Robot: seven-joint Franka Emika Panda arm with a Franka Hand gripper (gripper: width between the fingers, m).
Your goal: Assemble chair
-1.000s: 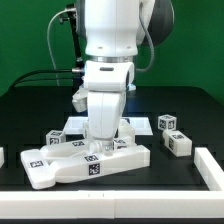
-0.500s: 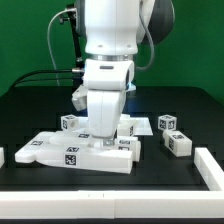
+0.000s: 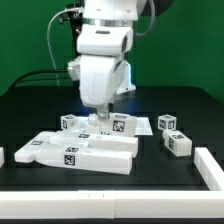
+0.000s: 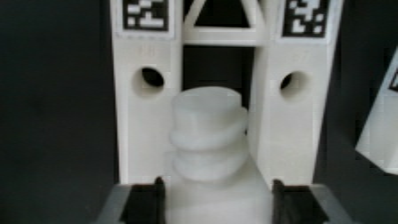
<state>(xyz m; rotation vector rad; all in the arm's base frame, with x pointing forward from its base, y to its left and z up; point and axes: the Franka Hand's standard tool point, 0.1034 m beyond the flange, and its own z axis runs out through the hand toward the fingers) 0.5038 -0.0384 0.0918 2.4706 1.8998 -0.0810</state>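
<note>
My gripper (image 3: 100, 121) hangs above the middle of the table, over the flat white chair assembly (image 3: 76, 152), which lies with its tags facing up. In the wrist view the gripper (image 4: 221, 196) is shut on a white rounded chair piece (image 4: 208, 130), with a dark finger (image 4: 157, 200) pressed to each side of it. Beneath the held piece run the assembly's two white rails (image 4: 139, 90), each with a round hole, and tags show at their far ends. In the exterior view the held piece shows plainly under the hand.
Small tagged white chair blocks lie around: one (image 3: 70, 123) behind the assembly, and two at the exterior view's right (image 3: 167, 123) (image 3: 178, 143). The marker board (image 3: 141, 121) lies behind the gripper. A white bar (image 3: 210, 166) borders the table at the front right.
The jaws closed on the rounded piece and the arm rose from the assembly. The assembly shifted toward the exterior view's left and settled flat.
</note>
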